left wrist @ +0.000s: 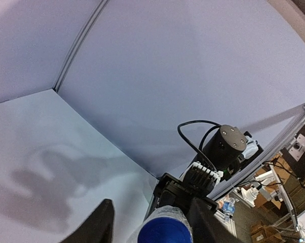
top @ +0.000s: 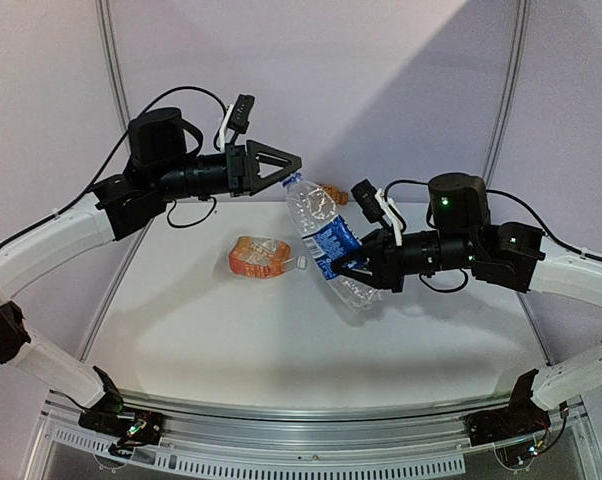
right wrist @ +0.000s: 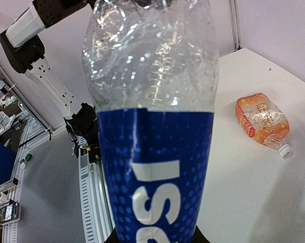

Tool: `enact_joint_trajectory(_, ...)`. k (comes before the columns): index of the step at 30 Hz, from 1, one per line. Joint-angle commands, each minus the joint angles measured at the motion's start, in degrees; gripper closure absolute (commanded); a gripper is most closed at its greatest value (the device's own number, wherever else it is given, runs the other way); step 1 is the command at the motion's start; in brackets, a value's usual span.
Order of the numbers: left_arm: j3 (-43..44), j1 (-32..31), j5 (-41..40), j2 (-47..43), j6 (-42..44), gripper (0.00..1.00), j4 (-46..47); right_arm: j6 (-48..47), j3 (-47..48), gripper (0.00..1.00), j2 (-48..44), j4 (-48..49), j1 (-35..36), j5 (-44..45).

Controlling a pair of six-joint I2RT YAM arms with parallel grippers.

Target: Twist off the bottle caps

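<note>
My right gripper is shut on the slim clear water bottle at its blue label and holds it tilted above the table, neck up and to the left. In the right wrist view that bottle fills the frame, with the right gripper at the bottom edge. The dark blue cap sits between the fingers of my left gripper. It lies close to the right finger, with a gap to the left finger. The orange bottle lies on the table, its white cap pointing right.
A small orange object lies on the table behind the held bottle. A metal rail runs along the near edge between the arm bases. Grey walls close the back and sides. The orange bottle lies left of the held one.
</note>
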Motion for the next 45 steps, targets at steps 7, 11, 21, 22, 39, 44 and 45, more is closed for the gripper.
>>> enact_joint_trajectory(7,1.5,0.1,-1.7,1.8,-0.9,0.78,-4.3,0.2,1.8,1.00,1.4,0.6,-0.3,0.8)
enact_joint_trajectory(11,1.5,-0.2,-5.1,2.9,-4.7,0.83,-6.3,-3.1,4.5,1.00,3.3,-4.5,-0.4,10.9)
enact_joint_trajectory(21,12.7,-2.5,-27.9,9.4,-23.9,0.83,-32.0,-15.8,15.4,1.00,14.1,-13.5,3.0,45.7)
enact_joint_trajectory(22,13.9,-2.6,-28.5,9.9,-25.1,0.82,-34.0,-18.1,16.4,1.00,14.9,-13.5,4.0,48.2)
enact_joint_trajectory(39,10.0,-2.7,-28.0,4.2,-27.6,0.05,-28.7,-15.9,14.0,1.00,15.9,-12.1,6.0,49.1)
enact_joint_trajectory(44,1.9,-2.2,-30.2,-5.0,-23.1,0.01,-22.3,-12.8,12.9,1.00,14.6,-12.6,5.9,48.4)
enact_joint_trajectory(45,0.3,-2.1,-30.4,-6.6,-21.4,0.01,-21.1,-12.6,12.6,1.00,14.0,-12.6,5.6,47.6)
